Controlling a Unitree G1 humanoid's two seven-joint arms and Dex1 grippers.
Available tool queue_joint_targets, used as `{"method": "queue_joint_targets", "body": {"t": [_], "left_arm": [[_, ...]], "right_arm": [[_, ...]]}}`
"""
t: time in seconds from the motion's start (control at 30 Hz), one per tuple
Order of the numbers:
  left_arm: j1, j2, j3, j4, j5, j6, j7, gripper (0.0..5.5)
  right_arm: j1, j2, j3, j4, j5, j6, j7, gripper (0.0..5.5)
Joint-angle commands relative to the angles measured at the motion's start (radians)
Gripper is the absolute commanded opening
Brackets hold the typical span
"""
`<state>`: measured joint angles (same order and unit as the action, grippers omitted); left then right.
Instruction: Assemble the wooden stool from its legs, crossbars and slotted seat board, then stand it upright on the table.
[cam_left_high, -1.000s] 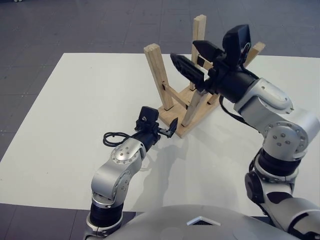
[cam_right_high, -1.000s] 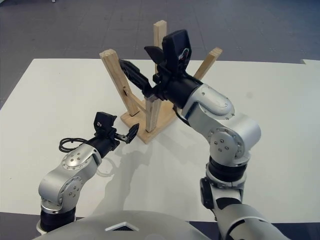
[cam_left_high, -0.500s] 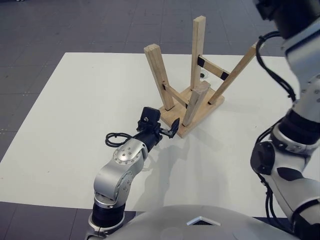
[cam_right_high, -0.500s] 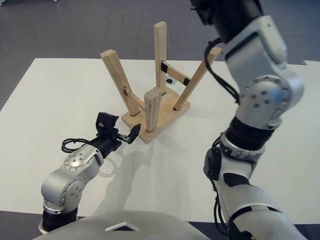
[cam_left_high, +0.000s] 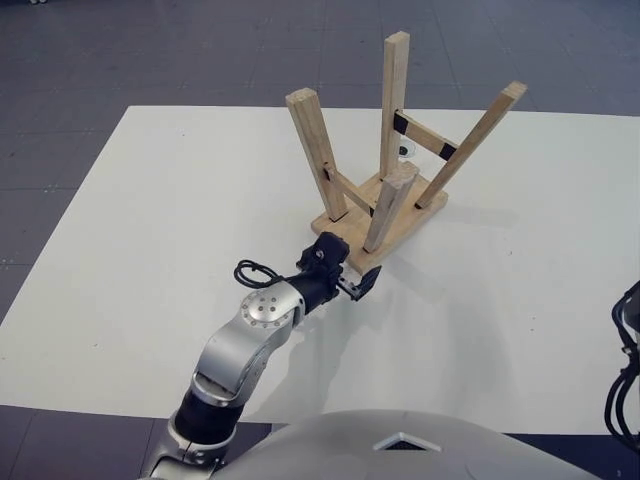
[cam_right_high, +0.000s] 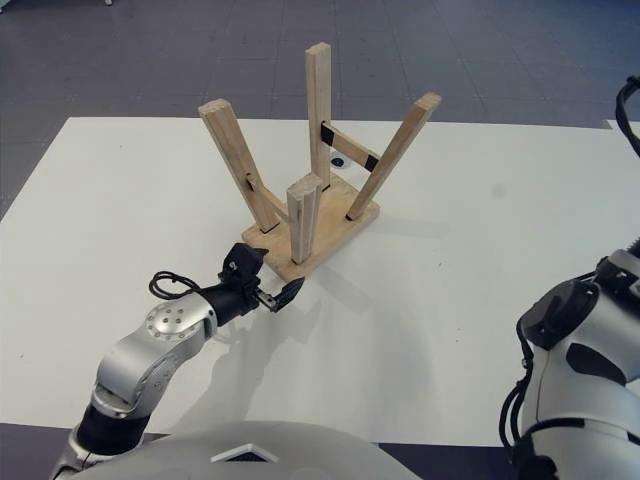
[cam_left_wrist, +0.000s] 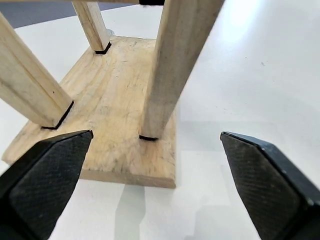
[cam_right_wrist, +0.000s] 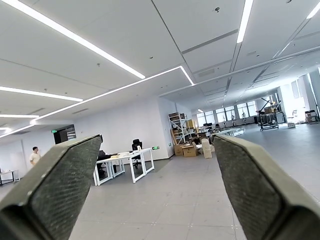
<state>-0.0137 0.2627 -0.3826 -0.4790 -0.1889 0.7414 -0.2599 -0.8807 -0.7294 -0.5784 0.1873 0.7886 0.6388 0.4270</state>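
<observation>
The wooden stool (cam_left_high: 385, 190) is on the white counter (cam_left_high: 150, 230), but it is upside down. Its seat board (cam_left_wrist: 117, 95) lies flat on the counter, and the four legs (cam_left_high: 318, 150) stick up in the air and lean out a little. A thin crossbar (cam_left_high: 425, 135) with black bands on it joins two of the far legs up high. Another crossbar joins two of the near legs lower down.

The left tool (cam_left_high: 360, 287) is low over the counter, just beside the near corner of the seat board. Its two fingers are wide apart and hold nothing. In the left wrist view, the near corner of the board and the nearest leg sit ahead of the gap between the fingers. I cannot tell if the tool touches the wood.

The right tool (cam_right_wrist: 157, 137) points away from the counter, toward the long ceiling lights (cam_right_wrist: 75, 47) of the big room. Its two fingers are wide apart too, with nothing between them.
</observation>
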Motion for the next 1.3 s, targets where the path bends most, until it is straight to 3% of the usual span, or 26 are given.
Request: {"method": "queue_joint_targets", "body": {"t": [0.03, 0.17, 0.53, 0.7, 0.87, 1.03, 1.1, 1.3], "left_arm": [[-0.075, -0.048, -0.043, 0.149, 0.061, -0.12, -0.005, 4.76], [-0.099, -0.09, -0.058, 0.212, 0.084, -0.172, -0.008, 4.76], [-0.068, -0.145, -0.038, 0.294, 0.097, -0.305, -0.018, 2.87], [-0.035, -0.071, -0.032, 0.355, 0.106, -0.416, -0.112, 1.98], [-0.033, 0.044, 0.012, 0.423, 0.112, -0.536, -0.226, 1.22], [-0.033, 0.048, 0.074, 0.425, 0.098, -0.554, -0.235, 0.34], [-0.021, 0.039, 0.067, 0.38, 0.074, -0.493, -0.253, 0.31], [-0.012, 0.048, 0.058, 0.241, 0.03, -0.38, -0.297, 1.37]], "right_arm": [[0.026, 0.054, 0.017, -0.005, 0.005, -0.005, -0.013, 4.06], [0.044, 0.08, 0.034, 0.003, -0.005, -0.006, -0.013, 4.06], [0.114, 0.073, 0.055, 0.077, -0.056, -0.056, 0.021, 4.1], [0.116, 0.028, 0.082, 0.261, -0.153, -0.144, 0.093, 4.1], [0.216, -0.01, 0.205, 0.323, -0.229, -0.15, 0.306, 4.1], [0.282, -0.042, 0.272, 0.422, -0.311, -0.204, 0.446, 4.1], [0.281, -0.042, 0.28, 0.457, -0.336, -0.229, 0.46, 4.1], [0.282, -0.032, 0.279, 0.498, -0.371, -0.272, 0.469, 4.1]]}}
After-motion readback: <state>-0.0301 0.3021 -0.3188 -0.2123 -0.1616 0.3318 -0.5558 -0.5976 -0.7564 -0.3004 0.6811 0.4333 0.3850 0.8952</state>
